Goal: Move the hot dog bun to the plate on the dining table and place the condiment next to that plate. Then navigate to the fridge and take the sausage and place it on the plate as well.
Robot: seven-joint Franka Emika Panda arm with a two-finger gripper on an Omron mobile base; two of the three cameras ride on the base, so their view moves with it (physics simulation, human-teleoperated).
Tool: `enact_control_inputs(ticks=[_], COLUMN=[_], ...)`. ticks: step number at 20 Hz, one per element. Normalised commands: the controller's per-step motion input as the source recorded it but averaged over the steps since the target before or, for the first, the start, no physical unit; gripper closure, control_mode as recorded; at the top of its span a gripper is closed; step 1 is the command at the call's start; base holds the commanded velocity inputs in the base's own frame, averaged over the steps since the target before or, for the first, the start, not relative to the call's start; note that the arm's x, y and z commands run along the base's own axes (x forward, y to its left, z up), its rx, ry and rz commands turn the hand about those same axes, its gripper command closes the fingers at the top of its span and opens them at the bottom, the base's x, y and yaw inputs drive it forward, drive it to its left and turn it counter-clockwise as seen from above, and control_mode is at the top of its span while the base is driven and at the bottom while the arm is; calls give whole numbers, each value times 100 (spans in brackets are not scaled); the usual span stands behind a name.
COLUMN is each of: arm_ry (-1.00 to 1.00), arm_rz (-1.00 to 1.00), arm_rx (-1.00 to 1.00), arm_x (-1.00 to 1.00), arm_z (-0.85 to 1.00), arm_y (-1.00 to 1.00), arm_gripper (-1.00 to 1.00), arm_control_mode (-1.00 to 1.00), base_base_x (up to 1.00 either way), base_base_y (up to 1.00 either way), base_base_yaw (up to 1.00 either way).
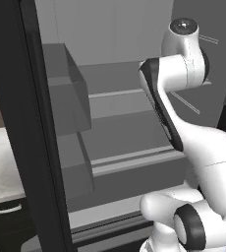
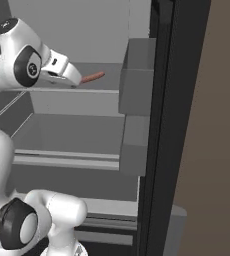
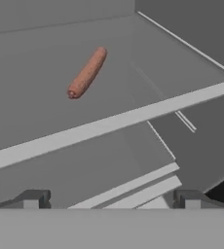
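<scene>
The robot stood at the open fridge (image 1: 110,133), its light grey shelves facing both base cameras, so I judged the task to be in its last leg: the drive to the fridge was done, and the taking of the sausage was not. Whether the bun and the condiment had reached the plate on the desk could not be told, since none of those things were in sight here.

The sausage (image 3: 87,72) lay by itself on an upper shelf (image 3: 46,104), untouched. In the hand view it sat toward eleven o'clock, its long axis running from about one o'clock down to seven. In the right base view the sausage (image 2: 92,77) lay just past the arm's hand, toward three o'clock from it, near but apart.

The jaws (image 3: 111,199) were spread wide, one dark tip near each bottom corner of the hand view, with nothing between them and nothing touched. They hung short of the shelf's pale front edge, and the sausage lay well beyond that edge.

What was left, by my reckoning: reach in over the shelf, close on the sausage, lift it out and carry it to the plate.
</scene>
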Motion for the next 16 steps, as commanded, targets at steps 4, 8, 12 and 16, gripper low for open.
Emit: enact_control_inputs(ticks=[4,8,12,16], arm_ry=[0,1,0,0], arm_rz=[0,0,0,0], arm_rx=[0,0,0,0], arm_x=[78,62,55,47], arm_z=[-2,-13,-18,-23], arm_y=[0,0,0,-2], arm_gripper=[-100,-100,-100,-100], arm_control_mode=[-100,-100,-100,-100], base_base_x=[0,0,0,0], base_base_y=[0,0,0,0], base_base_yaw=[0,0,0,0])
